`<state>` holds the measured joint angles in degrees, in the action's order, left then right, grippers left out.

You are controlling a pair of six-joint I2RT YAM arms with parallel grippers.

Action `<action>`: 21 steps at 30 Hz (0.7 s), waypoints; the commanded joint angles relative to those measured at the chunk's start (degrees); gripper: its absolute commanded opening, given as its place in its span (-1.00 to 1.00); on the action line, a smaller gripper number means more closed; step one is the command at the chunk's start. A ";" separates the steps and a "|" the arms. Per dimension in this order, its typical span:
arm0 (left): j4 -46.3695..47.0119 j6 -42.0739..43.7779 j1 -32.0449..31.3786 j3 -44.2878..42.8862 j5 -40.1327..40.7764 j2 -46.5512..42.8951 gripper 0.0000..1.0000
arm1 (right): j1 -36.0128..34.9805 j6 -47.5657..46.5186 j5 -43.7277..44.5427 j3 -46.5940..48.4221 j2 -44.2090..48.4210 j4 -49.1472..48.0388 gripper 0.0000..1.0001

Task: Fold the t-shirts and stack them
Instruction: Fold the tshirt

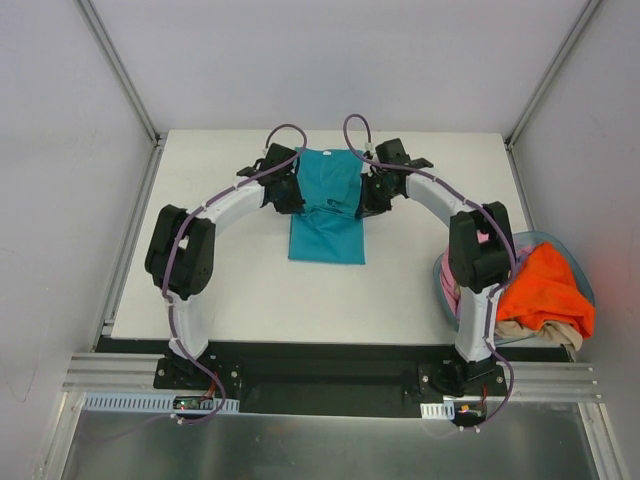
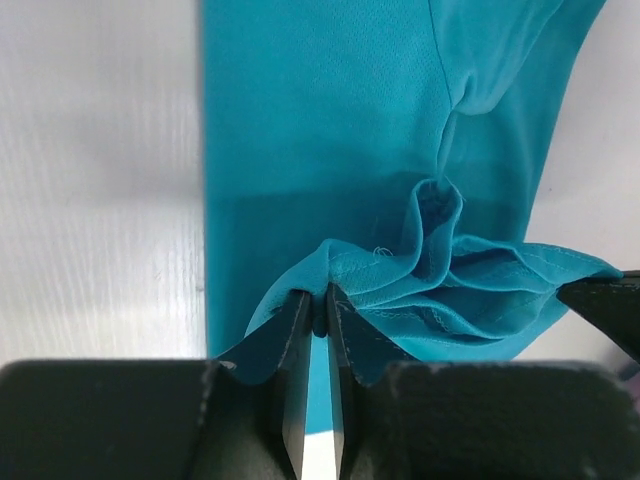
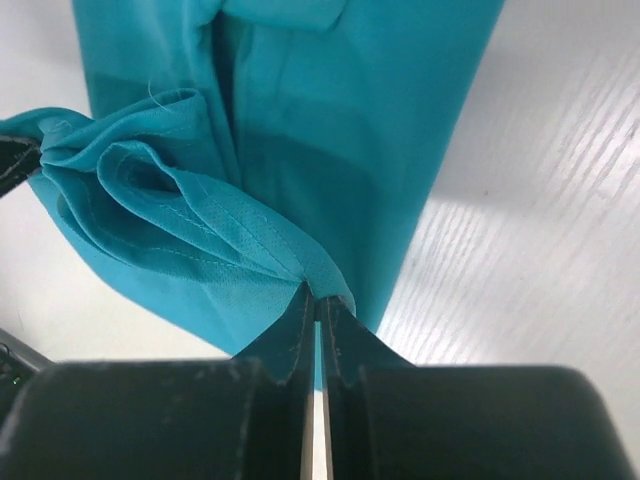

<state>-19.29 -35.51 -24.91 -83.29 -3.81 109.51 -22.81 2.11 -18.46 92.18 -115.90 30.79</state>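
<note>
A teal t-shirt [image 1: 328, 215] lies in a long narrow strip on the white table [image 1: 230, 290], running from the far middle toward me. My left gripper [image 1: 287, 192] is starting to open on its left edge, and the pinched hem [image 2: 350, 280] bunches up above the strip. My right gripper [image 1: 370, 192] is shut on the right edge, with folded hem [image 3: 250, 240] lifted off the flat cloth [image 3: 400, 120]. The cloth between the two grippers sags in folds. An orange t-shirt [image 1: 540, 290], a tan one [image 1: 540, 332] and a pink one [image 1: 448, 290] lie in the basket at the right.
A round blue-grey basket [image 1: 582, 275] stands at the table's right edge beside the right arm [image 1: 480, 260]. Metal frame posts [image 1: 130, 200] rise at the table's sides. The black mounting rail [image 1: 330, 375] runs along the near edge.
</note>
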 commanded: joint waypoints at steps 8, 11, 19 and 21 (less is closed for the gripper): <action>-0.05 4.22 1.97 -5.66 -3.22 1.94 0.49 | 2.59 0.18 -5.45 6.35 -4.27 -0.81 0.58; -0.05 3.69 1.88 -3.03 -3.30 -2.28 0.98 | 2.50 -0.09 -4.13 2.84 0.73 -1.34 0.93; 2.06 -0.52 1.44 13.75 -6.21 -14.83 0.98 | 2.15 5.53 -6.41 -17.70 16.11 -8.18 0.93; 2.94 -1.66 1.09 19.72 -6.20 -17.30 0.98 | 1.81 6.41 -7.29 -21.59 18.24 -9.42 0.93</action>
<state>-17.47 -34.11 -23.29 -71.57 -8.51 97.93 -20.34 5.10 -22.65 77.08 -104.44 25.63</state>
